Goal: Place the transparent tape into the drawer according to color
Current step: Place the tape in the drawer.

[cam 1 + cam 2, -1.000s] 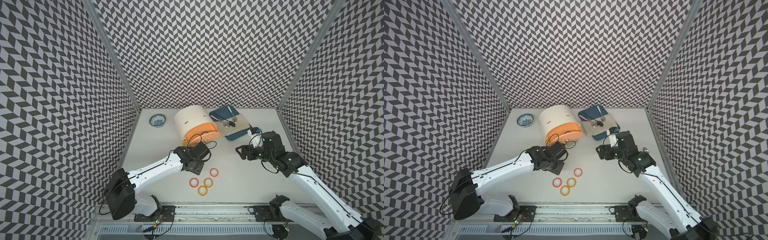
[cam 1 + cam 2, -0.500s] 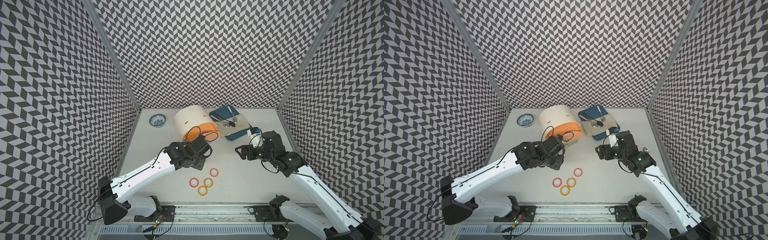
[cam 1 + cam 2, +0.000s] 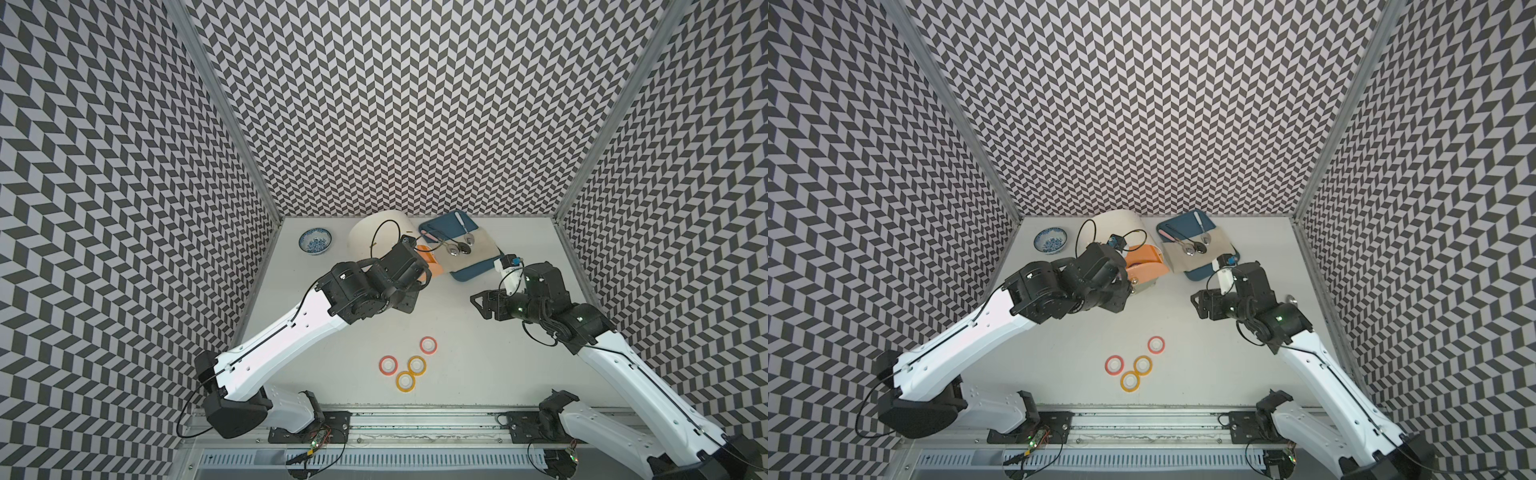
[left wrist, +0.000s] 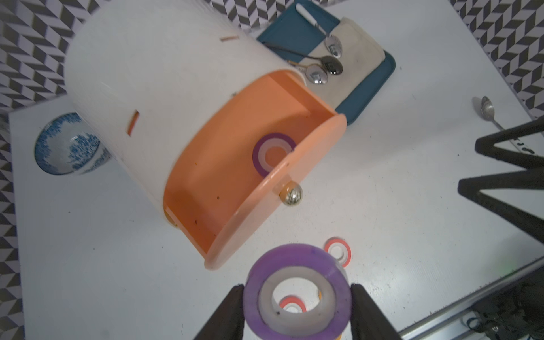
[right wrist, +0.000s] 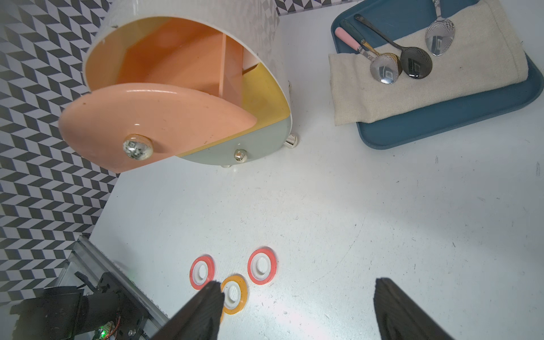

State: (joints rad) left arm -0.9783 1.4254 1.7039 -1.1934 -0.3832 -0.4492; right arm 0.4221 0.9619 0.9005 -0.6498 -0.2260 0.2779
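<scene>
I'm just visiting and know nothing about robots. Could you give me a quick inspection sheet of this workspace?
Surface: white table, faintly scuffed.
Job's things: purple tape lies in the open orange drawer; second purple tape held near it; two pink-red rings and two yellow-orange rings flat on the table.
Clutter: patterned bowl; blue tray holding cloth and spoons; loose spoon.
Grippers: left gripper shut on second purple tape; right gripper open, empty.
Cables: black cable loops above the left arm's wrist.
Surroundings: chevron-patterned walls.
</scene>
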